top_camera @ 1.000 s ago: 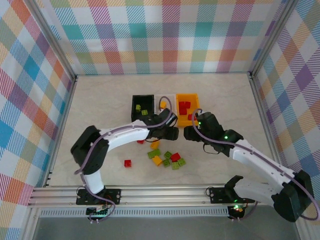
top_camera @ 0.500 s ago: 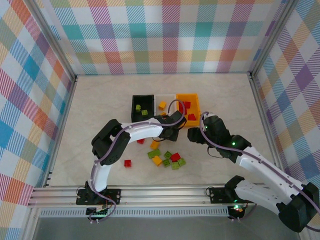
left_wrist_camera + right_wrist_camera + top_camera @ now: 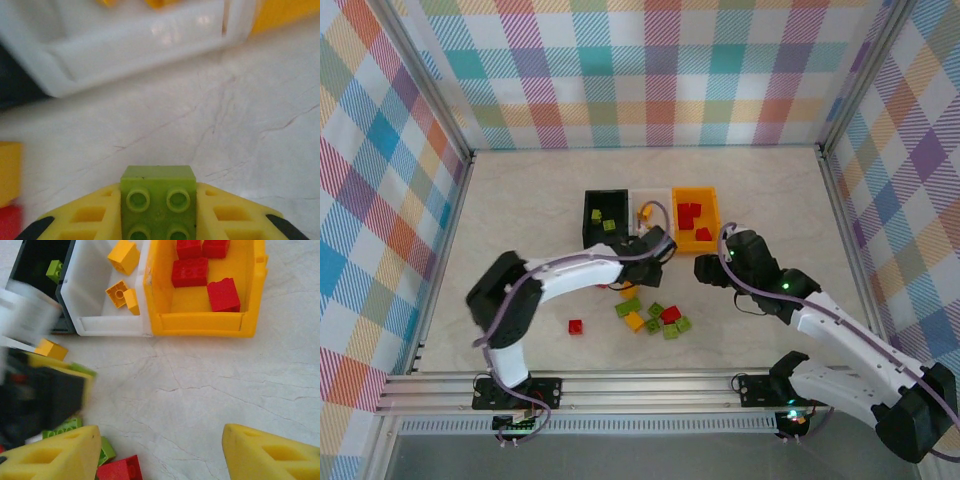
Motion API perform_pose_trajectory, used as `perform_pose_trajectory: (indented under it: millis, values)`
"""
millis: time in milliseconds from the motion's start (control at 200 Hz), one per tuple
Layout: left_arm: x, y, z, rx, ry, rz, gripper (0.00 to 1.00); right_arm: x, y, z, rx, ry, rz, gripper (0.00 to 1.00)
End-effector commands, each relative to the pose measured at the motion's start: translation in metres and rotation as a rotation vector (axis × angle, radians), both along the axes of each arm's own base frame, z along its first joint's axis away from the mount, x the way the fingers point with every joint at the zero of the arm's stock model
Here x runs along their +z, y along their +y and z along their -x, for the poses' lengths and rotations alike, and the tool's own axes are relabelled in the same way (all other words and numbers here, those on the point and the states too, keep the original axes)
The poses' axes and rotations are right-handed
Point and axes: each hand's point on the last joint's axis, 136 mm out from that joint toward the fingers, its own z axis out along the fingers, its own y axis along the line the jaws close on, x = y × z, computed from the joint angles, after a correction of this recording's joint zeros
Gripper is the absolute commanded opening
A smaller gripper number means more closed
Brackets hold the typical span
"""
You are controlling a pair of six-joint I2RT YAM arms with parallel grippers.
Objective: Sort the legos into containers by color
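Observation:
My left gripper (image 3: 158, 210) is shut on a lime green lego (image 3: 158, 197), studs facing the camera, just above the table in front of the white container (image 3: 140, 50). From above, the left gripper (image 3: 657, 250) sits close before the joined containers: black (image 3: 588, 222), white (image 3: 636, 198), orange-yellow (image 3: 712, 212). My right gripper (image 3: 160, 455) is open over bare table, below the orange-yellow container (image 3: 205, 322), which holds red legos (image 3: 190, 271). Yellow legos (image 3: 124, 255) lie in the white container (image 3: 90, 290). A green lego (image 3: 54, 270) lies in the black one.
A cluster of loose green, red and yellow legos (image 3: 655, 315) lies on the table between the arms. A single red lego (image 3: 576, 326) lies to its left. Beside my right gripper's left finger are a red lego (image 3: 120, 470) and a green one (image 3: 106, 450).
My left gripper has shut on the green lego and shifted a little to the left. The right gripper drew back a little from the orange-yellow container and stays open.

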Motion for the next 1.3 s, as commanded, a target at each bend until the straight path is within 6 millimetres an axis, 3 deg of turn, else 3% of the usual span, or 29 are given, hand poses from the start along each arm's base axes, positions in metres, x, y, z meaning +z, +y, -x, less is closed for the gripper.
perform_pose_trajectory:
  millis: [0,95,185,450,560,625,810,965,1125,1295]
  values:
    - [0.046,0.041,-0.031,0.154,-0.094,0.105,0.31,-0.005,0.006,-0.003,0.014,0.010,-0.019,0.66]
    - [0.055,0.067,-0.056,0.232,-0.108,0.147,0.32,-0.010,0.010,-0.004,0.019,0.024,-0.024,0.66]
    - [0.048,0.084,-0.080,0.292,-0.101,0.130,0.31,-0.014,0.013,-0.004,0.024,0.041,-0.029,0.66]
    - [0.020,0.095,-0.128,0.371,-0.050,0.092,0.30,-0.022,0.017,0.003,0.055,0.082,-0.035,0.66]
    - [0.015,0.093,-0.133,0.371,-0.036,0.090,0.44,-0.024,0.020,0.007,0.077,0.102,-0.042,0.68]
    - [0.019,0.089,-0.131,0.365,-0.033,0.117,0.59,-0.027,0.023,0.011,0.101,0.126,-0.049,0.70]
    - [0.054,0.071,-0.115,0.311,-0.073,0.205,0.82,-0.046,0.034,0.028,0.182,0.235,-0.049,0.71]
    - [0.082,0.055,-0.079,0.232,-0.092,0.295,0.91,-0.070,0.039,0.059,0.255,0.338,0.039,0.70]
    - [0.086,0.052,-0.031,0.185,-0.076,0.347,0.99,-0.103,0.043,0.097,0.327,0.442,0.146,0.69]
    - [0.077,0.070,0.006,0.212,-0.059,0.387,1.00,-0.119,0.062,0.123,0.410,0.485,0.159,0.62]
